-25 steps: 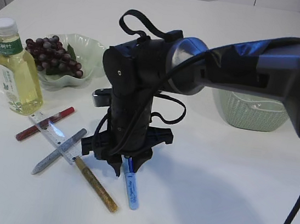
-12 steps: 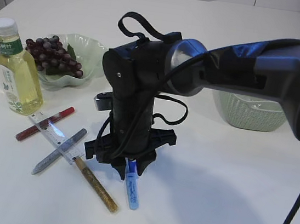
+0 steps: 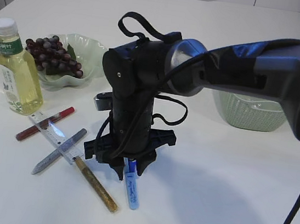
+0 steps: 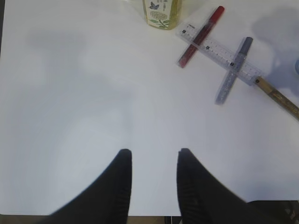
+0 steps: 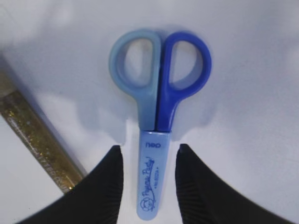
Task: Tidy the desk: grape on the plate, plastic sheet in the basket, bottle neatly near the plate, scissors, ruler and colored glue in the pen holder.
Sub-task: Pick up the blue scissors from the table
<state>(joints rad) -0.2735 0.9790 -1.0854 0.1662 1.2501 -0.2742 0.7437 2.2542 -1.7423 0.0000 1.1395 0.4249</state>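
Blue plastic scissors (image 5: 156, 135), one handle loop pale and the other deep blue, lie flat on the white table (image 3: 224, 177) with their pale blue blade sheath pointing toward the near edge. The right gripper (image 5: 148, 182) is down over them, its two black ribbed fingers (image 5: 105, 186) standing either side of the sheath with a sliver of table visible on each side, so it is parted around the sheath and not clamped on it. In the exterior view the black right arm (image 3: 132, 98) stands nearly upright over the scissors, and only the sheath and a bit of the blue handles show below it.

Just left of the scissors lies a gold glitter glue tube (image 3: 95, 184), slanted, its upper end under the end of a clear plastic ruler (image 3: 53, 132). A silver glitter glue tube (image 3: 59, 151) crosses over the ruler, and a red glitter glue tube (image 3: 44, 123) crosses it nearer the other end. Behind them stands an upright plastic bottle of yellow liquid (image 3: 17, 72) with a white cap and green label. Close beside it sits a pale green wavy-rimmed plate (image 3: 94, 49) holding a bunch of dark purple grapes (image 3: 52, 55). Well to the right, partly hidden by the arm, is a pale green woven basket (image 3: 252, 114).

The left gripper (image 4: 154, 161) hangs above bare table, off to one side of the ruler and glue tubes, its black fingers (image 4: 119, 186) apart with nothing between them.
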